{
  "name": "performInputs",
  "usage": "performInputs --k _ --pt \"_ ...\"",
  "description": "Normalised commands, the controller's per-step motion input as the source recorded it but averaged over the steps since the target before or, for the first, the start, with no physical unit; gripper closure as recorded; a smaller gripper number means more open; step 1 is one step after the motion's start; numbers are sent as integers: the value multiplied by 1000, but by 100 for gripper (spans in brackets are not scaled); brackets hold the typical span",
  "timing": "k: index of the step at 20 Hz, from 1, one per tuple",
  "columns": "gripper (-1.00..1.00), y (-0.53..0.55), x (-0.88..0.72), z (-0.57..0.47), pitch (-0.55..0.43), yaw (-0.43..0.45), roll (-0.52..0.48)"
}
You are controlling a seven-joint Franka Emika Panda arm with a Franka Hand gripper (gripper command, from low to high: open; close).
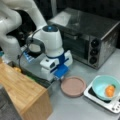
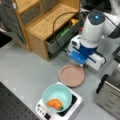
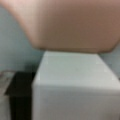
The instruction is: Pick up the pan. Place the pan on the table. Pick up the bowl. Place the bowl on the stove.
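The dusty-pink pan (image 1: 73, 86) (image 2: 71, 75) lies flat on the grey table (image 1: 75, 107) (image 2: 25, 67), beside the stove. The gripper (image 1: 58, 78) (image 2: 83, 65) is low at the pan's rim, on the side away from the stove. The wrist view is filled by the pan (image 3: 72, 22) and its white stub handle (image 3: 75, 82), with one dark finger (image 3: 18, 95) against the handle's left side. The teal bowl (image 1: 100, 81) (image 2: 56, 93) sits on the white stove (image 1: 112, 105) (image 2: 75, 100) with an orange item (image 1: 110, 90) (image 2: 54, 103) inside.
A large steel toaster oven (image 1: 85, 30) (image 2: 110, 95) stands behind the pan and stove. A light wooden counter (image 1: 22, 92) (image 2: 47, 22) with a dark bin of items sits close to the arm's other side.
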Motion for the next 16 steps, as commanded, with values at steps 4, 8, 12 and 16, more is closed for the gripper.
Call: performInputs --k 4,8,12,16 --pt "100 -1 48 10 -84 107 -20" --pt "100 34 59 200 -43 93 -6" --pt "100 33 53 416 42 59 16" --pt "100 -1 152 503 131 -2 48"
